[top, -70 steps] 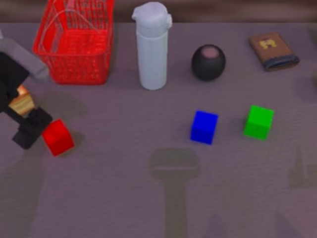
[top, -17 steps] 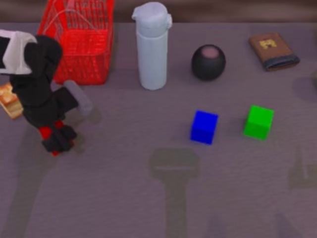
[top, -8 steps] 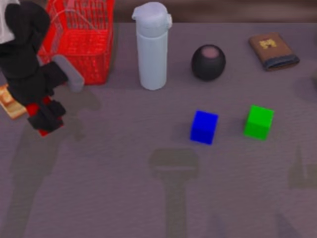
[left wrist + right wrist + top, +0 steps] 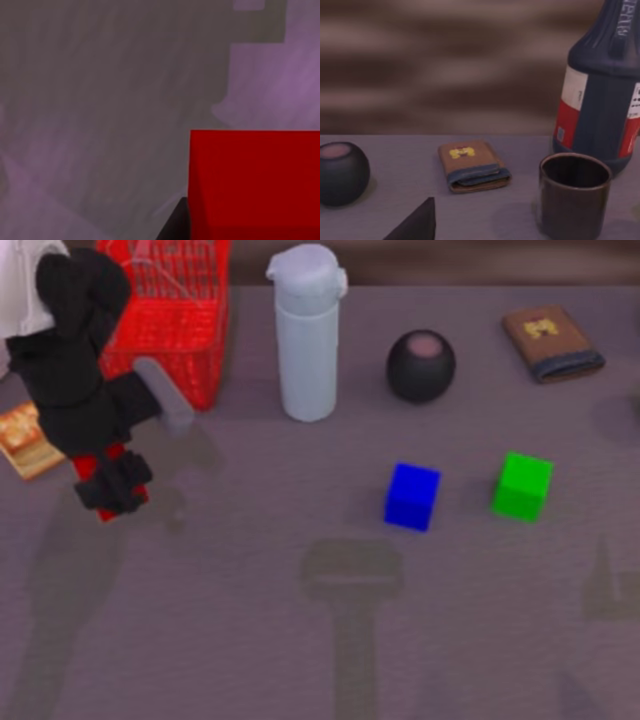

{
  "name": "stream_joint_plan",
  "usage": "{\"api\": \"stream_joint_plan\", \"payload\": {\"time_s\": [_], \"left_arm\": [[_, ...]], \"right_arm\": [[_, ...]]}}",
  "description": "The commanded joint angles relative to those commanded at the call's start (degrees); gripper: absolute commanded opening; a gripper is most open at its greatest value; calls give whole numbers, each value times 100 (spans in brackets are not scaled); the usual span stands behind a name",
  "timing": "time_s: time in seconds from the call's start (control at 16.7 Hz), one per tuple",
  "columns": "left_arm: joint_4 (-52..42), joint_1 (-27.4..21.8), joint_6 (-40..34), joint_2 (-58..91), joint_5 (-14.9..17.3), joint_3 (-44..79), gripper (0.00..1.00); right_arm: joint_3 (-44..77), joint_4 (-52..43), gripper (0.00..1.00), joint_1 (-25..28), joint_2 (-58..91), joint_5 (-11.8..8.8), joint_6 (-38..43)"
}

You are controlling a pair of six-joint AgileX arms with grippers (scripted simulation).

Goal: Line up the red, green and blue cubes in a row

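Observation:
My left gripper (image 4: 112, 485) is shut on the red cube (image 4: 92, 460) near the table's left edge, in front of the basket; its shadow lies apart from it, so the cube hangs above the table. In the left wrist view the red cube (image 4: 255, 180) fills the corner, with one dark finger (image 4: 175, 225) against its side. The blue cube (image 4: 412, 496) and the green cube (image 4: 522, 486) rest right of centre, side by side with a gap between them. My right arm is outside the top view; only one finger (image 4: 417, 225) of it shows, far to one side with nothing beside it.
A red mesh basket (image 4: 160, 350) stands at the back left, a white bottle (image 4: 307, 335) and a black ball (image 4: 421, 366) at the back middle, a brown wallet (image 4: 552, 342) at the back right. An orange-and-cream block (image 4: 28, 440) lies at the left edge. A dark cup (image 4: 575, 192) and dark bottle (image 4: 602, 95) stand near the right gripper.
My left gripper went from open beside the red cube on the table to shut on it. It rose with the cube toward the back left, then shifted slightly right.

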Motion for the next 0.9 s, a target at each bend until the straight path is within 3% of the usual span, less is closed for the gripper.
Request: {"api": "stream_joint_plan", "payload": {"time_s": [0.6, 0.9], "left_arm": [[9, -2670, 173, -1350, -13, -1357, 0], [20, -2972, 193, -1534, -17, -1528, 0]], "right_arm": [[0, 0, 100, 0, 0, 0, 0], [0, 0, 100, 0, 0, 0, 0]]}}
